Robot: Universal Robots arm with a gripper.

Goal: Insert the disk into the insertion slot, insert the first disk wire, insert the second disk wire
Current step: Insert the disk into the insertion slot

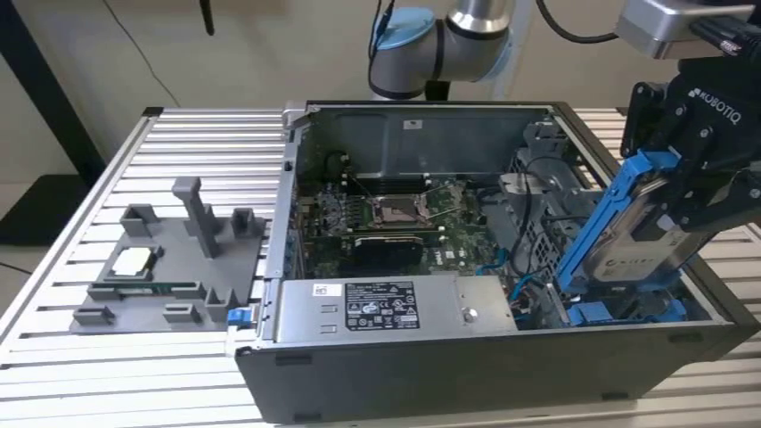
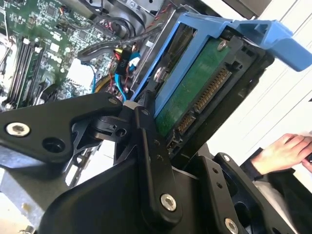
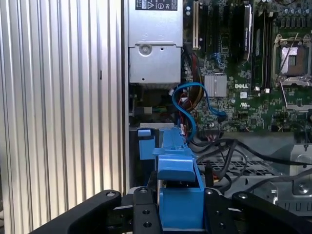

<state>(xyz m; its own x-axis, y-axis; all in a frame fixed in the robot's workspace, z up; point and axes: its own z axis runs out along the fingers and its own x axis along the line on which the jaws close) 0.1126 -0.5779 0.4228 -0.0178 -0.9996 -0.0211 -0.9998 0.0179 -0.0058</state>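
Pincer point(image 1: 672, 209) clamped tight on the disk point(image 1: 628, 245), blue caddy and all, holding it steeply tilted at the exterior view's right end of the open computer case point(image 1: 476, 374). Its lower end dips into the case at the insertion slot point(image 1: 625, 308), not seated flat. In the second wrist view a person's hand point(image 2: 285, 153) rests nearby.

- We see the disk point(image 1: 626, 257) only partly: the black fingers point(image 1: 711, 201) cover its upper end.
- The exterior view's right edge cuts those fingers off.
- A hand point(image 2: 285, 152) runs off the second wrist view's edge.
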